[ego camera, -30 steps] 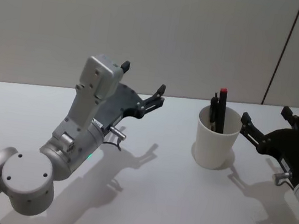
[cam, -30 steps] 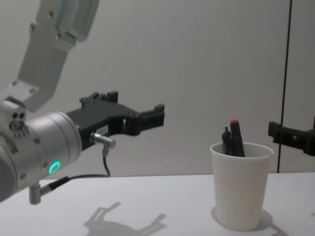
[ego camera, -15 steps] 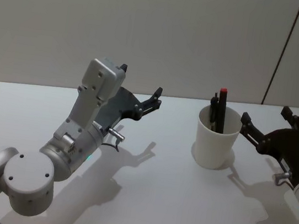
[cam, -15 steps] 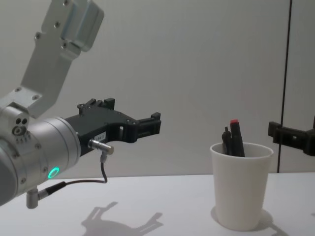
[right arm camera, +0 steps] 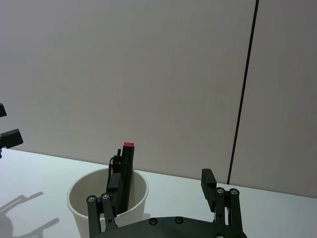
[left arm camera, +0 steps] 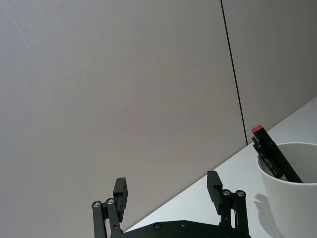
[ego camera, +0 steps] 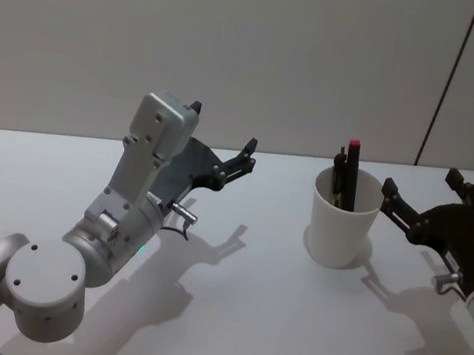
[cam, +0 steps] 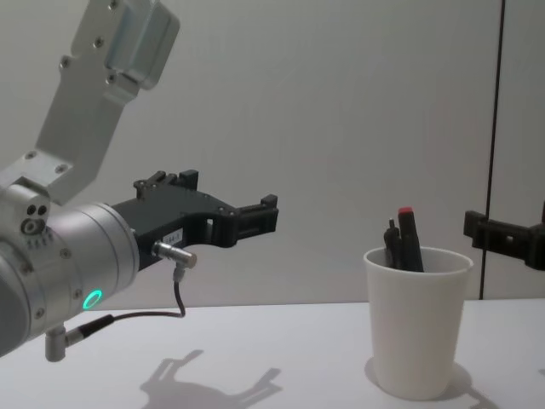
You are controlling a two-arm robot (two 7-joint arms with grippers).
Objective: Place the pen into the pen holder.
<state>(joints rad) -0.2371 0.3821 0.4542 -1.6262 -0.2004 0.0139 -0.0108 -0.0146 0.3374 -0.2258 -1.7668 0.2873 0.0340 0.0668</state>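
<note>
Pen (ego camera: 350,174) stands in the pen holder (ego camera: 342,228), long axis near upright, leaning slightly, red-tipped end up above the rolled rim; a second dark pen (ego camera: 338,176) beside it. No readable print on cup or pens. Holder rests on a plain white surface (ego camera: 269,323), right of centre. Left gripper (ego camera: 222,137) hangs above the surface, fingers spread, empty. Right gripper (ego camera: 421,190) sits just beside the holder, fingers apart, empty. Grey panelled wall (ego camera: 238,45) behind, with one dark vertical seam.

A plain pale wall (ego camera: 238,45) behind, split by one dark vertical seam (ego camera: 447,83); white table (ego camera: 269,323) below.
</note>
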